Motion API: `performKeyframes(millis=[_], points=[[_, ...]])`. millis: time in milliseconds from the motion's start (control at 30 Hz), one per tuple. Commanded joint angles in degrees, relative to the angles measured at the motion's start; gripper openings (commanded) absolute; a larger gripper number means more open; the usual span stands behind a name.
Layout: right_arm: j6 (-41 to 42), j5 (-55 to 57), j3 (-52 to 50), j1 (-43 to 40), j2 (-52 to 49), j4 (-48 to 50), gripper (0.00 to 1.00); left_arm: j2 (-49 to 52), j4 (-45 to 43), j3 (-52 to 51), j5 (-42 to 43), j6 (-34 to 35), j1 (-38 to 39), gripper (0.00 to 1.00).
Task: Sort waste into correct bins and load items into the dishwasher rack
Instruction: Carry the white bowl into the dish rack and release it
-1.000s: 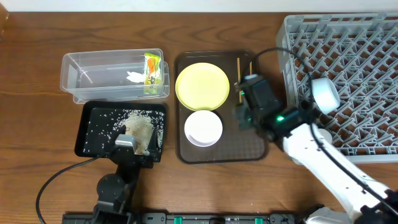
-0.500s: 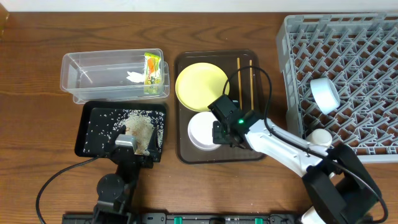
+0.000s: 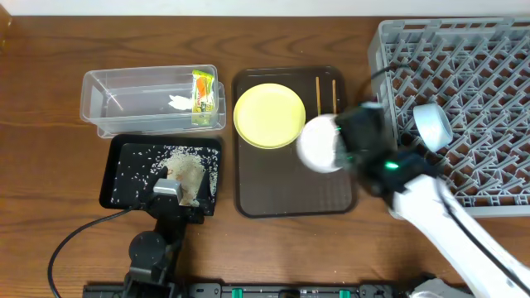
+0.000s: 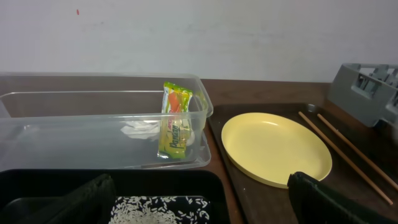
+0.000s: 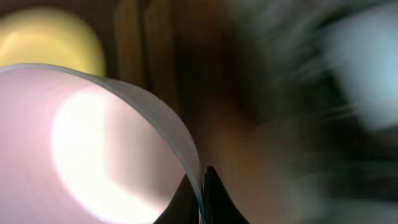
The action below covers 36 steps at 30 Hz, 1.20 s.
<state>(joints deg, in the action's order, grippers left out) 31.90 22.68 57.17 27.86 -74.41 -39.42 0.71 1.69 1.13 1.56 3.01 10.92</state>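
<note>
You are holding the white bowl (image 3: 319,143) in the air over the right side of the brown tray (image 3: 281,194), your right fingers (image 5: 214,202) pinching its thin rim from both sides. The rack (image 3: 464,33) is sitting just to your right, with another white bowl (image 3: 432,124) already among its pegs. A rim pinch is probably letting the bowl tip easily, so be carrying it level and slowly. Be aiming for a free row near the other bowl and lowering it between pegs before loosening. Your left fingers (image 4: 323,199) are standing wide apart over the black tray (image 3: 116,194), holding nothing.
</note>
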Motion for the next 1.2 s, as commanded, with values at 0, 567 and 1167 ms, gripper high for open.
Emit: performKeyframes(millis=[0, 567, 1167], points=[[-5.9, 27.6, 0.2, -6.8, 5.5, 0.0, 0.01, -0.1, 2.3, -0.9, -0.7, 0.2, -0.3, 0.91], [-34.0, 37.5, 0.2, -36.2, -2.9, 20.6, 0.02, -0.1, 2.3, -0.9, -0.7, 0.2, -0.3, 0.91], [-57.2, 44.7, 0.2, -35.3, -23.7, 36.5, 0.01, -0.1, 2.3, -0.9, -0.7, 0.2, -0.3, 0.91]])
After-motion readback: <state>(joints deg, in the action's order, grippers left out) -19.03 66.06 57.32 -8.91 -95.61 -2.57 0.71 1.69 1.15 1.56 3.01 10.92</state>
